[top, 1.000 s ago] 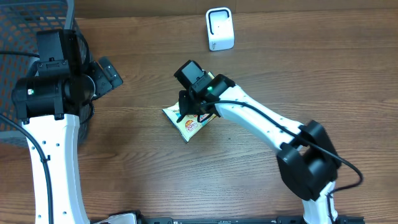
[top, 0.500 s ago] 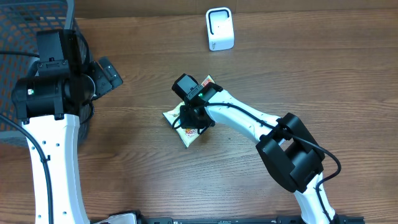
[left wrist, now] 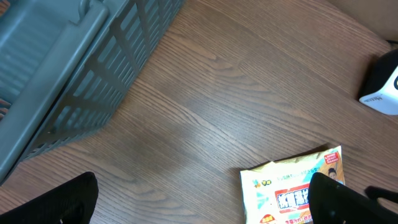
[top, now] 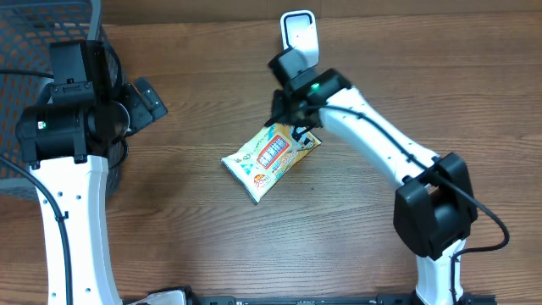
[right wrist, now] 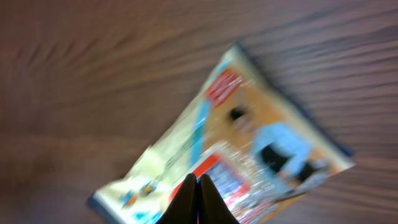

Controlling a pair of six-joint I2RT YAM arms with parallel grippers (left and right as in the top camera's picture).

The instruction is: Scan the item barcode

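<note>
With its fingers [right wrist: 186, 202] pinched shut on nothing, I'm hovering the right gripper [top: 292, 120] over the snack packet [top: 269, 157] lying on the table on the near side of the white scanner [top: 299, 38], the left gripper [top: 146, 100] gaping empty far left, so I'm judging pickup and scan both undone.

The yellow snack packet [top: 269, 161] is lying diagonally, printed face up, on the table [top: 169, 237], just below the white scanner [top: 301, 30].

The snack packet [top: 273, 154] is pale yellow with a red label and touches of blue and orange. The bench [top: 195, 237] is brown with darker wood grain. The scanner [top: 299, 27] is white with a black side. The basket [top: 34, 34] is grey lattice. The left arm [top: 72, 220] and right arm [top: 373, 140] are white with black joints, 2 alike.
</note>
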